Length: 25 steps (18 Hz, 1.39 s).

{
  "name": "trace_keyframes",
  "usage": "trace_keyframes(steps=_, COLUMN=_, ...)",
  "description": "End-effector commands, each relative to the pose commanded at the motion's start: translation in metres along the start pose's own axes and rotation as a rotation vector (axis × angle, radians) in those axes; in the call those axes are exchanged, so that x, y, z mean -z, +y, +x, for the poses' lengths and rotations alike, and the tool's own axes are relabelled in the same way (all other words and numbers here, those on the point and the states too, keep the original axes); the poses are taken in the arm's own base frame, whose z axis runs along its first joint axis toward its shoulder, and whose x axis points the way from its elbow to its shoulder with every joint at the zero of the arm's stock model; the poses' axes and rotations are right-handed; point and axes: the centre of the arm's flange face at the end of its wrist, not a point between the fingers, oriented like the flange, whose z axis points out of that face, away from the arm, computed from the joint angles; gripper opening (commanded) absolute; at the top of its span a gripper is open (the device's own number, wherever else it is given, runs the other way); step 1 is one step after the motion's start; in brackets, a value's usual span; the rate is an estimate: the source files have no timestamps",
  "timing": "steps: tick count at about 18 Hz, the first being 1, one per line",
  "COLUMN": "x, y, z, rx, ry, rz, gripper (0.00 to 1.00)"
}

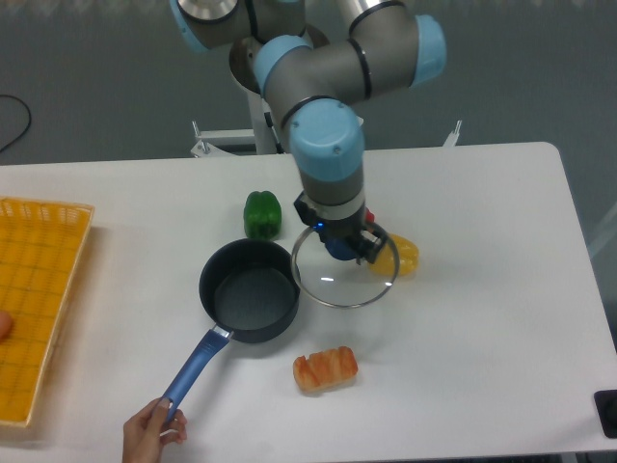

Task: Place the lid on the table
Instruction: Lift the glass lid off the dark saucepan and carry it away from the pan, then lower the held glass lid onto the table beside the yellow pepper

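Centrally, the lid [344, 267] is held by its knob in the clenched gripper [345, 243], above the table [482, 318], right of the saucepan [249, 303] beside 1 yellow pepper [405, 256].

Dark blue saucepan [249, 301]; green pepper [261, 214]; yellow mesh tray [37, 299].

The large white rectangular table [482, 318] carries a dark blue saucepan [249, 304] near centre. A green bell pepper [261, 214] sits at its twelve o'clock, a yellow bell pepper [405, 256] at three, a bread roll [326, 368] at five, and a yellow mesh tray [34, 309] at nine.
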Motion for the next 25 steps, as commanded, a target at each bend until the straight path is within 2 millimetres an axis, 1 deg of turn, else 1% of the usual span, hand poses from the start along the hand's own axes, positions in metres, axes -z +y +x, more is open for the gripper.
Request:
trace_keyframes(steps=2, x=-0.008, y=0.005, z=-0.009, rx=0.008, ry=0.008, rz=-0.004, gripper=0.41)
trace_keyframes(steps=6, x=-0.028, y=0.013, z=-0.034, rx=0.016, ry=0.002, rz=0.001, gripper=0.41)
trace_keyframes(steps=8, x=-0.027, y=0.013, z=-0.042, rx=0.023, ry=-0.007, rz=0.007, gripper=0.41)
trace_keyframes(steps=11, x=-0.034, y=0.009, z=-0.048, rx=0.023, ry=-0.005, rz=0.007, gripper=0.41)
trace_keyframes(steps=13, x=-0.037, y=0.005, z=-0.056, rx=0.023, ry=-0.011, rz=0.009, gripper=0.41)
trace_keyframes(steps=15, x=-0.036, y=0.004, z=-0.071, rx=0.036, ry=-0.025, rz=0.02, gripper=0.41)
trace_keyframes(steps=16, x=-0.036, y=0.006, z=-0.074, rx=0.039, ry=-0.027, rz=0.022, gripper=0.41)
trace_keyframes(steps=18, x=-0.043, y=0.006, z=-0.077, rx=0.042, ry=-0.024, rz=0.021, gripper=0.41)
trace_keyframes(steps=22, x=-0.057, y=0.007, z=-0.089, rx=0.056, ry=-0.044, rz=0.032, gripper=0.41)
trace_keyframes(steps=25, x=-0.068, y=0.004, z=-0.092, rx=0.059, ry=-0.038, rz=0.03, gripper=0.41)
